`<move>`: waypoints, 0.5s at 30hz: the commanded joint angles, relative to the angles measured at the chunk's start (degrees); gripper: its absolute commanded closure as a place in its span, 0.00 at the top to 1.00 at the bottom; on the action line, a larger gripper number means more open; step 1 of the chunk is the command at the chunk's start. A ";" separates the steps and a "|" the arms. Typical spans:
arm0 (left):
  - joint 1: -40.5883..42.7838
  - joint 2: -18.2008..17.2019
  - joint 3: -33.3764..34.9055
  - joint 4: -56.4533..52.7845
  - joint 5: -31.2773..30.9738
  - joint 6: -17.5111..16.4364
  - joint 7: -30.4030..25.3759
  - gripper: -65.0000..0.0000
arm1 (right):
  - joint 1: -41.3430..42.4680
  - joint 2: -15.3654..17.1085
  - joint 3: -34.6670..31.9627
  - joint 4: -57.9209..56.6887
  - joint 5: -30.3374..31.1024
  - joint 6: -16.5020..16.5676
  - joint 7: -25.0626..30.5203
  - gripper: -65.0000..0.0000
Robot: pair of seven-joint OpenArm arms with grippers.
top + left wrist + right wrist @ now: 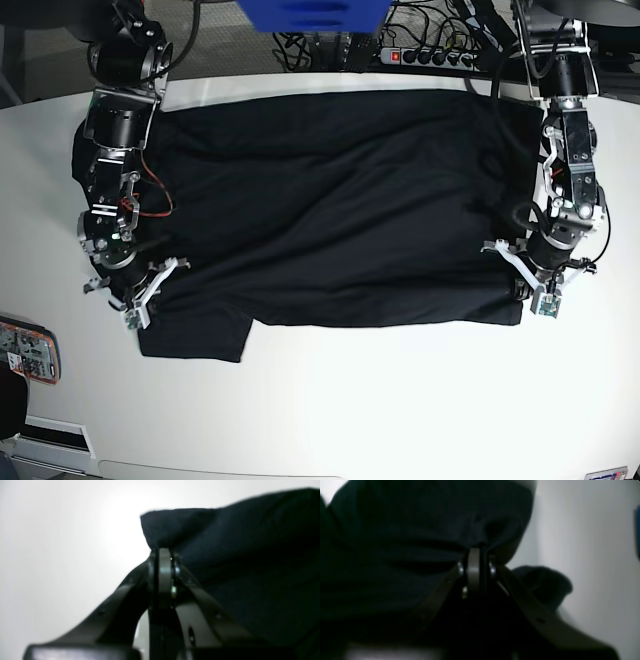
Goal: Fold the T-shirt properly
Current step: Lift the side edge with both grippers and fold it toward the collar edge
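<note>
The T-shirt [330, 220] lies spread across the middle of the white table [400, 400], reaching nearly from one arm to the other, with its far edge close to the table's back rim. Its near edge runs in a fairly straight line, which looks like a fold already laid lengthwise, and at the base view's lower left a flap, likely a sleeve, sticks out toward the front. The cloth is rumpled, with shallow creases across the middle. At each end a pincer has hold of the near edge: the left gripper [162, 551], on the base view's right, is closed with a small peak of black cloth pinched between its tips, and the right gripper [477, 550], on the base view's left, is likewise closed on a bunched bit of the T-shirt, with another loose lobe of cloth just beside it. As a judgement, the task is at an early to middle stage: at most one fold is in place, and both arms seem set to lift the near edge and carry it over. Still left are the sleeve flap, the further folds and smoothing. A power strip [430, 55] and cables lie beyond the table's back rim.
</note>
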 commanded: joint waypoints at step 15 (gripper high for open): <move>10.48 3.99 -16.11 14.35 0.01 0.47 -1.37 0.00 | -11.14 0.55 -0.06 16.83 1.41 -0.31 2.77 0.00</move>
